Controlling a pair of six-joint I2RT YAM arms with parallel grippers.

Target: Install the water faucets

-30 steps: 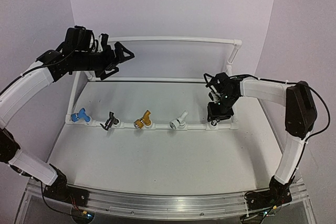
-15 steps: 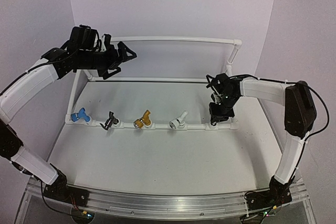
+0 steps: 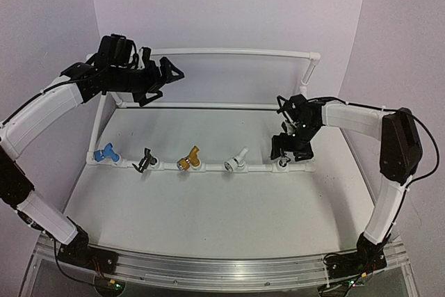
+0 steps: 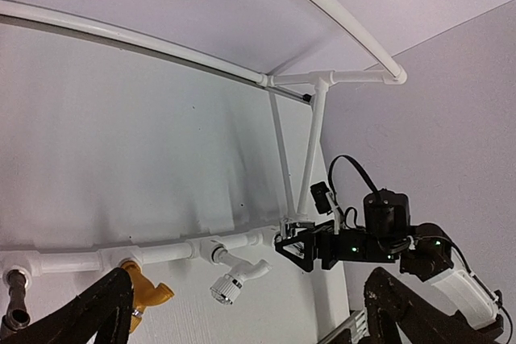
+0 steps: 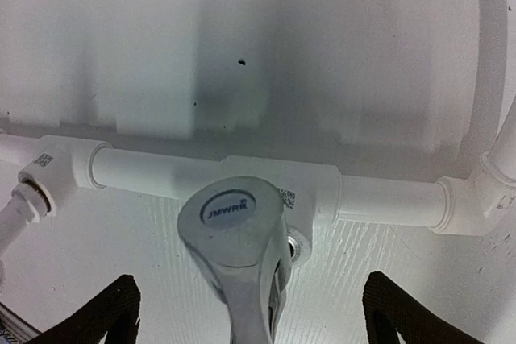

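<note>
last step, i judge: silver faucet (image 5: 238, 251) sits in the front pipe's (image 5: 387, 199) 3 o'clock tee. my right tool (image 5: 251, 312) straddles it wide open, gripping nothing. blue (image 3: 106, 153), black (image 3: 144, 160), gold (image 3: 189, 158) and white (image 3: 237, 159) are seated toward 9 o'clock. next: lift clear without nudging it. far off at 10 o'clock, my left tool (image 3: 163, 74) hangs open and empty.

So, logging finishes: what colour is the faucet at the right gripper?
Shiny silver-grey faucet; right wrist view shows it best.
</note>
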